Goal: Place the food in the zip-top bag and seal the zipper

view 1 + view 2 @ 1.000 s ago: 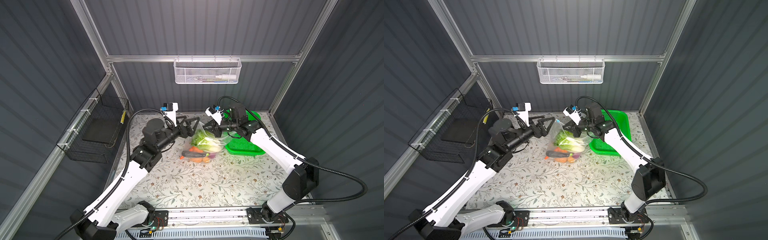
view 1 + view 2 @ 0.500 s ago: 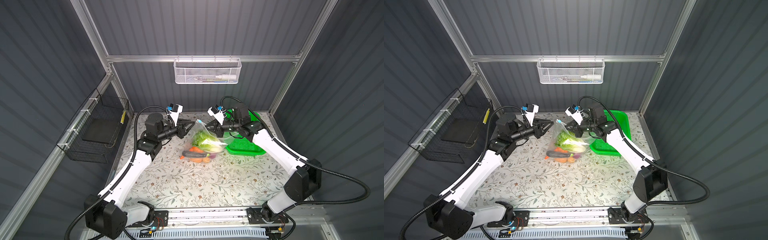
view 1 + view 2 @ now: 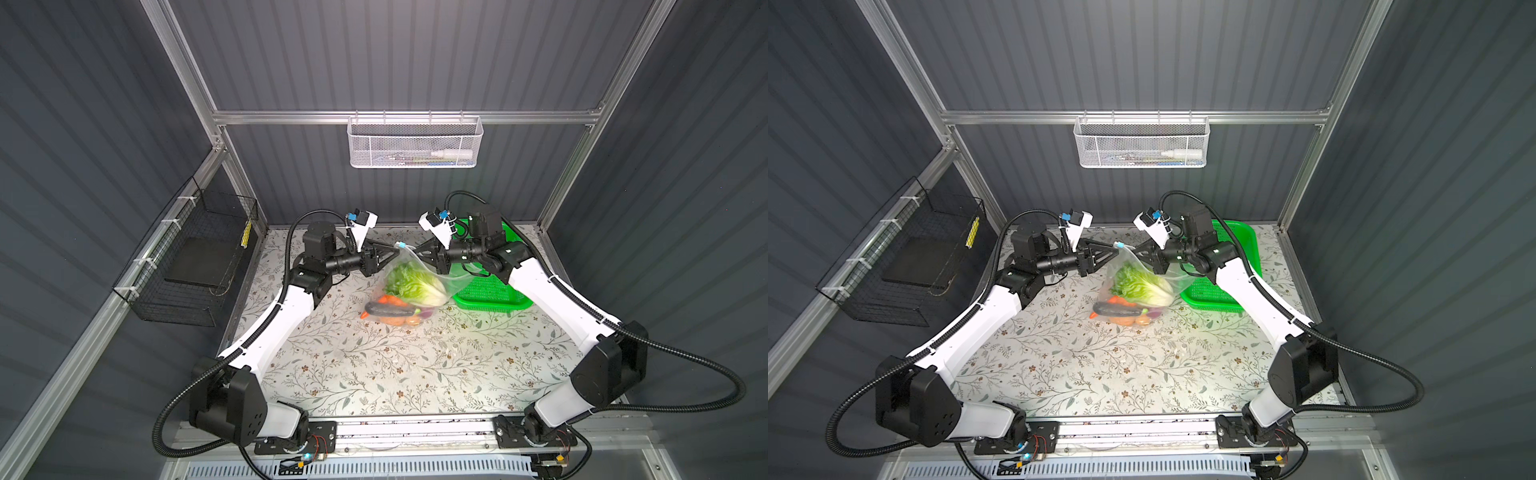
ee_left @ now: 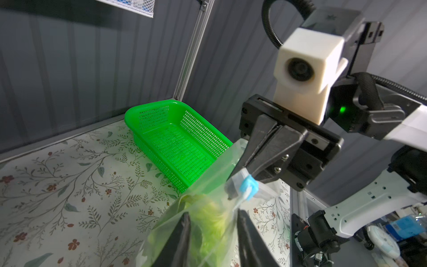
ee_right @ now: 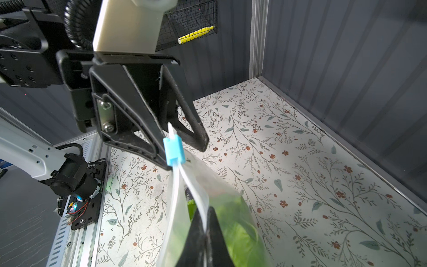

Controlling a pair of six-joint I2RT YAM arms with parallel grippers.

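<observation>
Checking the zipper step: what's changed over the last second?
The left hand lowered at the mouth of the bag and narrowed from wide open around the blue slider tab; a firm pinch isn't clear. The right hand kept its shut hold on the rim; vegetables and green basket unmoved.

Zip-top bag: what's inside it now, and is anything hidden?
Seen through the zip-top bag: napa cabbage uppermost; carrot, eggplant, an orange lump and purple onion at the bottom. Anything behind the cabbage is covered.
</observation>
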